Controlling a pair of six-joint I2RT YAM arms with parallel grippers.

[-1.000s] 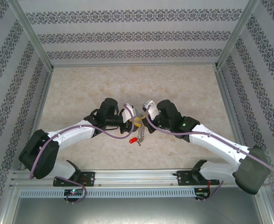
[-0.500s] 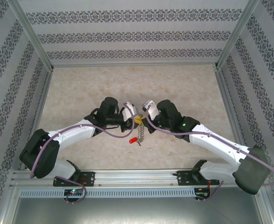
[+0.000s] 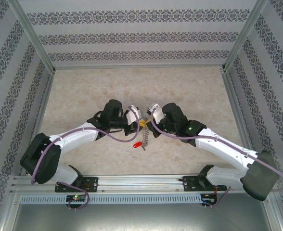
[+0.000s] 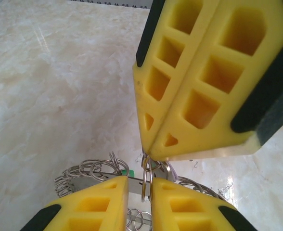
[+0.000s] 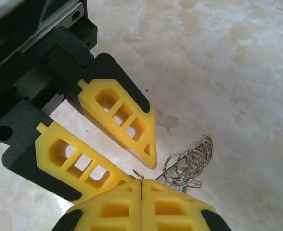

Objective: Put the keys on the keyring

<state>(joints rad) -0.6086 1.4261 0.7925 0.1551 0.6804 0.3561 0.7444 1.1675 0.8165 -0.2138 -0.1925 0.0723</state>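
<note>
Readying the keyring [image 4: 91,169] for a key, right end effector [image 5: 141,182] clamped shut on one rim loop [image 4: 149,162], left end effector [image 4: 139,180] narrowly parted around wire just below, calling next for a square, gentle pinch.

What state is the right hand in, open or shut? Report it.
Shut. The right hand has its yellow fingers pressed flush together, pinching a wire loop of the keyring.

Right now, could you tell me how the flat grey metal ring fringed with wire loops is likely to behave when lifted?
The flat grey metal ring should stay stiff, being solid metal. Its small wire loops sit loosely bunched, so they will probably swing and snag. If pinched by one thin loop, it may pivot.
</note>
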